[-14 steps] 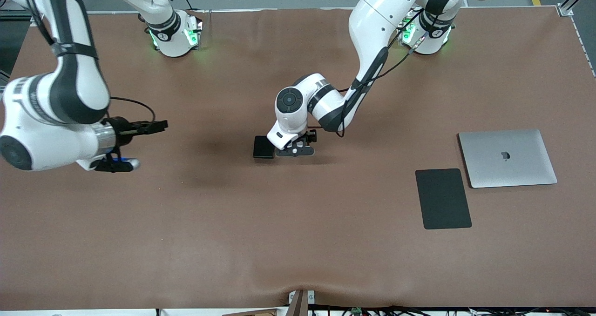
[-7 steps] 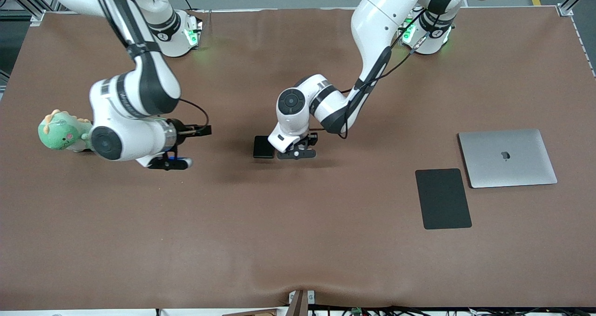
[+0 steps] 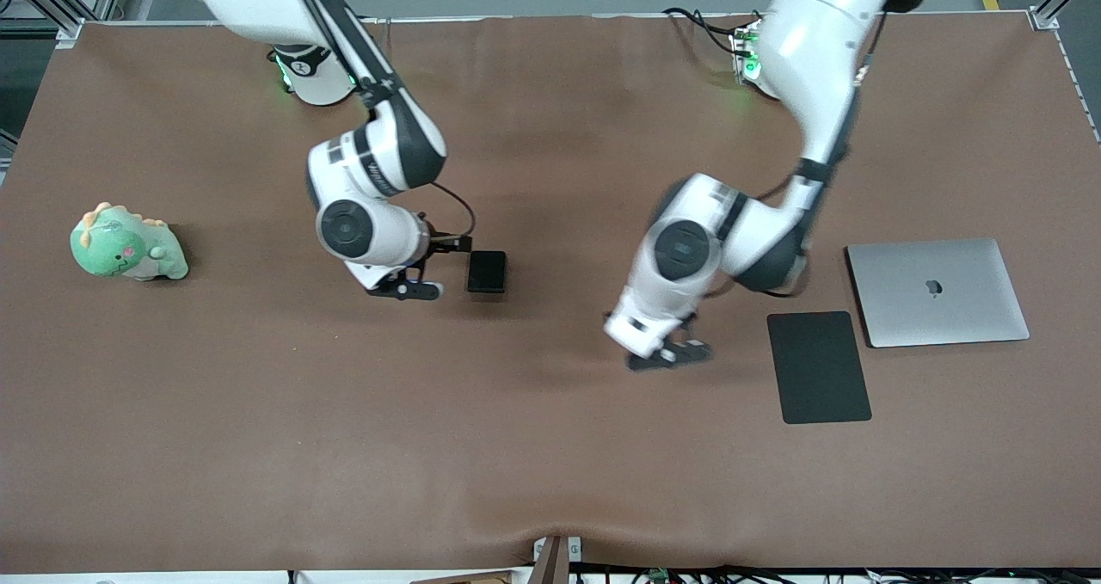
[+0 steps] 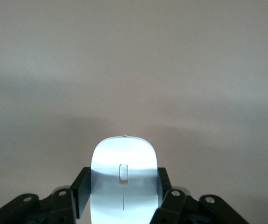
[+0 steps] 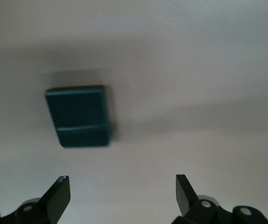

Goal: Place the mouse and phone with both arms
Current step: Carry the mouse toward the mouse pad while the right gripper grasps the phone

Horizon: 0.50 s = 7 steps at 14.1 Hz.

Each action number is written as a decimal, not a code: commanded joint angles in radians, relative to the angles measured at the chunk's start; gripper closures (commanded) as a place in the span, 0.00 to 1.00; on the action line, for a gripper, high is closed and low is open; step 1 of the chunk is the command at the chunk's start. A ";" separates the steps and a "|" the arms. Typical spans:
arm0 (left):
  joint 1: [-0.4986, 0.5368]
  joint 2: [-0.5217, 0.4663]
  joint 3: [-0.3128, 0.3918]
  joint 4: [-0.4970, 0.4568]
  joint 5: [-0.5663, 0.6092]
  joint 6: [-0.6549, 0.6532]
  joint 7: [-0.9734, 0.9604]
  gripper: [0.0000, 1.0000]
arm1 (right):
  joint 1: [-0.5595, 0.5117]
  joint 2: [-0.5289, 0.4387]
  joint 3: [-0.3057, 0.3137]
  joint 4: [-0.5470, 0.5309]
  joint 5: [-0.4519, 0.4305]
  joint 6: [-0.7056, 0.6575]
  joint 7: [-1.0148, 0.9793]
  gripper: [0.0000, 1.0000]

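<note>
The white mouse (image 4: 123, 182), with a thin grey centre line, is clamped between the fingers of my left gripper (image 4: 123, 192). In the front view the left gripper (image 3: 667, 356) hangs over bare table between the phone and the black pad, and the hand hides the mouse. The phone (image 3: 487, 271), a small glossy black slab, lies flat mid-table. My right gripper (image 3: 411, 288) is just beside it, on the side toward the right arm's end. In the right wrist view the phone (image 5: 80, 115) lies ahead of the open, empty right gripper (image 5: 122, 192).
A matte black pad (image 3: 818, 366) and a closed silver laptop (image 3: 938, 292) lie toward the left arm's end of the table. A green plush dinosaur (image 3: 127, 244) sits toward the right arm's end. Brown cloth covers the table.
My left gripper has left the spot beside the phone and swung toward the black pad with the mouse. My right arm has swept in from its end of the table to beside the phone.
</note>
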 commanded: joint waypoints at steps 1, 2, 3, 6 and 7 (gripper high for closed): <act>0.149 -0.009 -0.018 -0.027 0.017 -0.006 0.176 1.00 | 0.047 0.054 -0.011 0.015 0.022 0.077 0.026 0.00; 0.208 -0.007 -0.018 -0.038 0.017 -0.006 0.251 1.00 | 0.063 0.074 -0.011 0.013 0.023 0.114 0.040 0.00; 0.266 0.001 -0.018 -0.043 0.017 -0.006 0.326 1.00 | 0.080 0.096 -0.011 0.015 0.022 0.152 0.061 0.00; 0.386 0.048 -0.018 -0.044 0.012 0.004 0.512 1.00 | 0.106 0.142 -0.011 0.016 0.023 0.214 0.091 0.00; 0.414 0.063 -0.018 -0.043 0.012 0.010 0.540 1.00 | 0.114 0.153 -0.011 0.016 0.025 0.240 0.097 0.00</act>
